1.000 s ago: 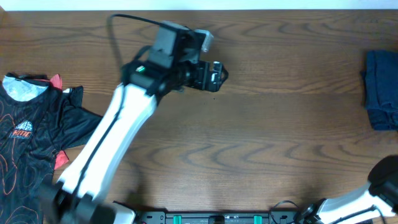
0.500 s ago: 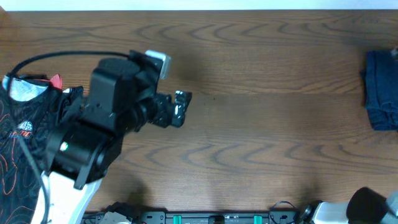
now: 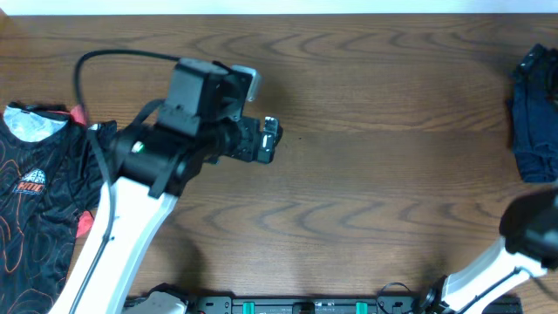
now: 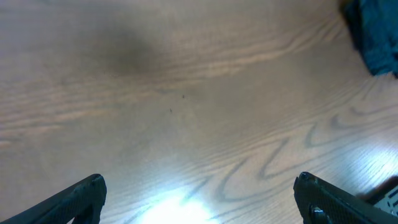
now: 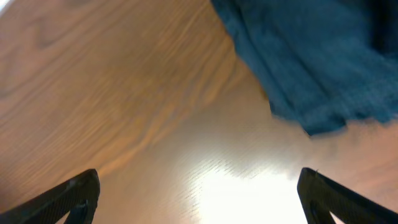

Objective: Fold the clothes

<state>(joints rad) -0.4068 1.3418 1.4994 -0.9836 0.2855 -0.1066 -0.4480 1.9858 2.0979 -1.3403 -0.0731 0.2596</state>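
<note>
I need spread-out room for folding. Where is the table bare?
Bare tabletop runs from the left gripper across to the navy clothes at the right edge. Crowded: the left side, under the left arm and the black printed shirt.

- Bare wood of the table (image 3: 392, 174) was seen from the left gripper (image 3: 271, 140) to the right edge
- The right edge was taken up by the dark blue clothes (image 3: 534, 113)
- The left edge was covered by a black printed jersey (image 3: 35, 192)
- The table's left part was overhung by the left arm (image 3: 131, 218)
</note>
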